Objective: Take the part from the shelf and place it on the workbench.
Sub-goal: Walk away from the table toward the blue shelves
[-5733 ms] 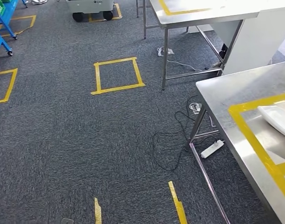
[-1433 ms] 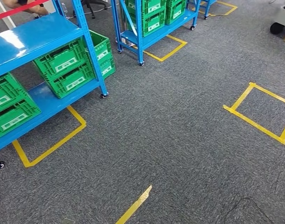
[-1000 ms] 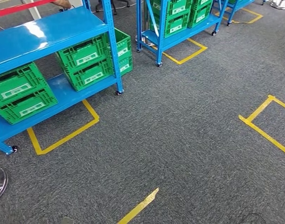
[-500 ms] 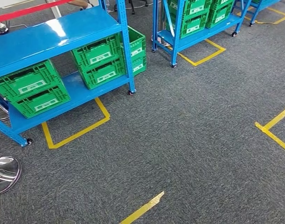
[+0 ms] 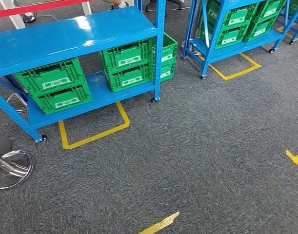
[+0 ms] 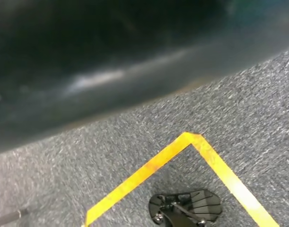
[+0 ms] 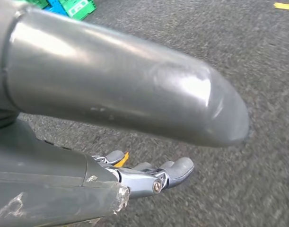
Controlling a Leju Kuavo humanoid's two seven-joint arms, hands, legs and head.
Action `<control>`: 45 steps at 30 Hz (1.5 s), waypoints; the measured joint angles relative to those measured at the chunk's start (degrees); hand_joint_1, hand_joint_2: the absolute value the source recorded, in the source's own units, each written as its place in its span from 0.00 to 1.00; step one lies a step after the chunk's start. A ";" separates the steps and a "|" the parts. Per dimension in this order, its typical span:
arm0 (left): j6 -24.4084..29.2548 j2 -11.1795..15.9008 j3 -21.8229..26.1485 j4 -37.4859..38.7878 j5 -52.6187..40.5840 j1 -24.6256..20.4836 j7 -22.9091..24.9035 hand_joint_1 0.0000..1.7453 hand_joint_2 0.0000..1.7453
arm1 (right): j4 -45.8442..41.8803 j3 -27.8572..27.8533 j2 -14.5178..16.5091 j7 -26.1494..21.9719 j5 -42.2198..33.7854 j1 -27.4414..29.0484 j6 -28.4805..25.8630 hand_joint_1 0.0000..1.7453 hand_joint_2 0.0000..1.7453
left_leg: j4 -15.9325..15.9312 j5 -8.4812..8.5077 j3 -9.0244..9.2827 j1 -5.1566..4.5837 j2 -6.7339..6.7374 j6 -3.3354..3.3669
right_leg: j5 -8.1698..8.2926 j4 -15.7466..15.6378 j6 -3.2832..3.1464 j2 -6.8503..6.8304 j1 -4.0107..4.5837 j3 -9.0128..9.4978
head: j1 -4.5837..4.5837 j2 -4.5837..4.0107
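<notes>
Now, landmark: blue shelf on wheels, standing on grey carpet.
Part: cannot tell which; four green crates sit on the shelf's lower deck, two stacked at each end.
Right hand: thumb and fingers stretched out straight, apart, holding nothing, above carpet.
Left hand: fingers not visible, cannot tell.
Tape: yellow outline on the floor by the shelf's front edge.
Second shelf: beyond the first, with more green crates.

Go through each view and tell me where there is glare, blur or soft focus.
Head view: sharp throughout; bright glare patch on the blue shelf top, and the metal base on the carpet mirrors the light. Left wrist view: a dark blurred mass covers the upper half, while the yellow tape is slightly soft. Right wrist view: the right robot hand is fairly sharp with a highlight on its thumb; the carpet behind is blurred.
</notes>
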 joint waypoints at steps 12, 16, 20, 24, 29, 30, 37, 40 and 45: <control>0.02 -0.05 0.00 0.02 -0.38 -0.46 -0.02 0.00 0.00 | 0.09 0.02 -0.04 -0.11 -0.44 0.26 -0.19 0.00 0.00 | 15.44 -5.84 -8.16 0.24 2.13 -3.26 | 4.83 -11.92 -3.20 -0.53 -0.07 6.37 | -0.30 0.00; 0.04 -0.01 0.02 0.02 -0.57 -0.08 -0.02 0.00 0.00 | 0.09 0.00 -0.04 -0.13 -0.44 0.29 -0.20 0.00 0.00 | 11.53 -0.80 -9.47 0.04 2.67 -2.45 | 2.49 -11.99 -3.09 -1.85 0.12 9.23 | -0.31 0.00; 0.09 0.16 0.11 0.04 -0.81 -0.13 -0.03 0.00 0.00 | 0.26 0.01 0.07 -0.12 -0.55 0.26 -0.31 0.00 0.00 | 2.88 2.93 -7.21 -1.27 5.19 -0.50 | 0.44 -12.05 -2.18 -3.28 0.62 11.35 | -0.39 0.00; 0.16 0.12 0.15 0.07 -0.88 -0.05 -0.05 0.00 0.00 | 0.27 0.04 0.05 -0.13 -1.10 -0.07 -0.34 0.00 0.00 | 1.16 2.82 -4.36 -0.58 3.45 0.27 | -0.13 -9.11 -1.09 -2.44 0.62 11.73 | -0.43 -0.01; 0.15 -0.07 0.17 0.07 -0.95 -0.33 -0.07 0.00 0.00 | 0.26 0.03 -0.05 -0.14 -1.19 -0.09 -0.40 0.00 0.00 | 0.97 0.92 -2.14 -0.20 0.92 0.64 | -5.96 3.25 -0.07 -0.16 0.19 0.80 | 0.09 0.00; 0.15 -0.12 0.18 0.07 -1.02 -0.18 -0.07 0.00 0.00 | 0.26 0.01 -0.07 -0.15 -1.20 0.01 -0.41 0.00 0.00 | 0.98 0.30 -1.33 -0.09 0.38 0.46 | -5.39 1.91 0.10 -0.14 0.12 0.11 | 0.11 0.00; 0.16 -0.11 0.33 0.10 -1.38 -0.16 -0.06 0.00 0.00 | 0.28 0.01 -0.13 -0.13 -1.50 0.16 -0.60 0.00 0.00 | 1.71 -2.84 1.81 -0.03 -1.58 -1.86 | 7.13 -9.99 -1.69 0.83 -0.12 2.04 | 0.34 0.00; 0.14 -0.06 0.36 0.11 -1.55 -0.35 -0.07 0.00 0.00 | 0.27 -0.01 -0.19 -0.15 -1.57 0.03 -0.35 0.00 0.00 | 7.68 -2.83 -1.47 0.01 0.90 -2.81 | 6.68 -10.77 -2.59 0.30 -0.39 3.57 | 0.23 0.00; 0.08 -0.14 0.40 0.11 -2.01 -0.33 -0.07 0.00 0.00 | 0.28 -0.50 -0.21 -0.16 -1.60 0.04 0.34 0.00 0.00 | 15.33 -7.22 -9.30 0.26 2.24 -3.38 | 4.24 -11.04 -2.87 -0.07 -0.34 6.47 | 0.09 0.00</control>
